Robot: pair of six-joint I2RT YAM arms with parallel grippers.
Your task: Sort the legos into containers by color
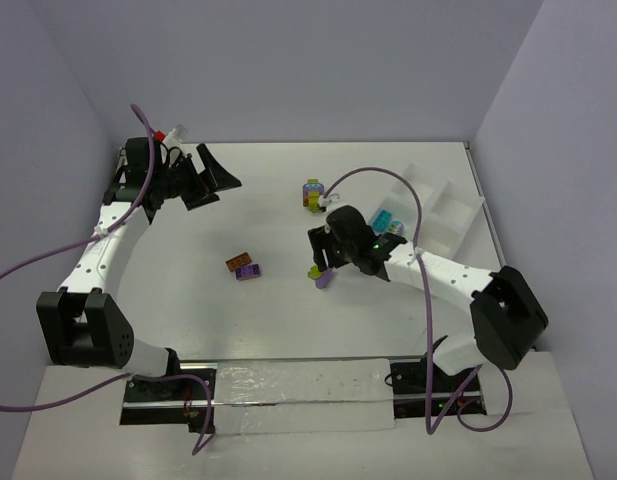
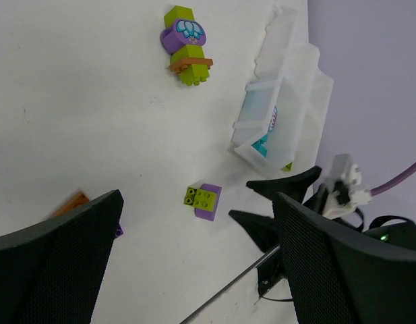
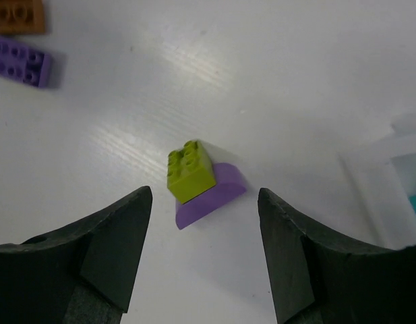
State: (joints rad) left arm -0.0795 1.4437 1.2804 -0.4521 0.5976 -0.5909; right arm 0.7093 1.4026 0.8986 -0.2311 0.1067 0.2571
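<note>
White divided tray [image 2: 292, 74], right side of table [image 1: 258, 330]: one compartment holds cyan legos [image 2: 267, 144]; the others are hard to read. Right gripper [image 3: 204, 202] jaws apart, above a lime-on-purple clump [image 3: 194, 177] lying on the table. Left gripper [image 1: 213, 182] wide open, empty.

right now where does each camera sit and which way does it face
top: above and behind, looking down on the table; left arm and right arm show
left wrist: high at far left, facing the tray; own fingers frame it
right wrist: low, looking down at the green and purple brick beyond own fingers
shared: that brick, in all three
</note>
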